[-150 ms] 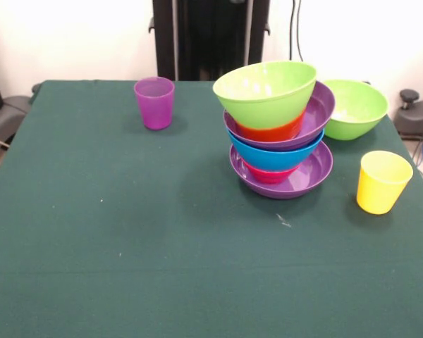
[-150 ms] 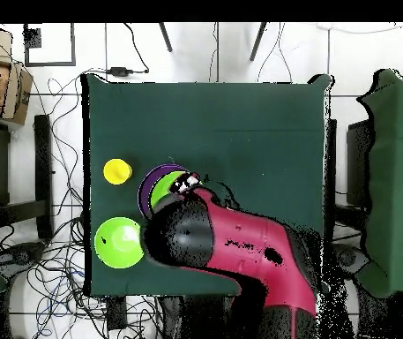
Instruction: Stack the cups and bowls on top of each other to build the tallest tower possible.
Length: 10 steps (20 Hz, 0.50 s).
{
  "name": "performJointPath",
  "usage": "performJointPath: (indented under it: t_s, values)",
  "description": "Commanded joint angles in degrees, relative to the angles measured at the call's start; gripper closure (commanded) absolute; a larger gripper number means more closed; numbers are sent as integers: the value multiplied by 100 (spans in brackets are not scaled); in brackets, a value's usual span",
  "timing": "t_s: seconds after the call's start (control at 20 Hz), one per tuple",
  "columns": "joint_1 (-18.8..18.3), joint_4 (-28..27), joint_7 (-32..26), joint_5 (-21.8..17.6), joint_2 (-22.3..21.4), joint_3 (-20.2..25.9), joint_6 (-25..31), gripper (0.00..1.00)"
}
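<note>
Standing right of desk (image 1: 127, 267) centre, tower (image 1: 278, 137) leans, lime bowl topmost; second lime bowl (image 1: 354, 108) and yellow cup (image 1: 383, 181) near right edge, purple cup (image 1: 155, 102) far back; left half open; arm (image 2: 231, 243) overhead, jaws' state can't tell

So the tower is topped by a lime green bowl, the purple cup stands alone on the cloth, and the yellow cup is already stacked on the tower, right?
Not quite. The front view shows the yellow cup standing on the cloth beside the tower, not stacked on it. The rest holds: a lime green bowl tops the tower, and the purple cup stands alone.
</note>
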Motion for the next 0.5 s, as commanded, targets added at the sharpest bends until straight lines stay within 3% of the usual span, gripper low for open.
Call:
performJointPath:
  t_s: [0.05,0.5]
  values:
    - [232,-495,-16,-312,676,550,694,0]
    - [565,-1003,394,-274,1233,387,510,0]
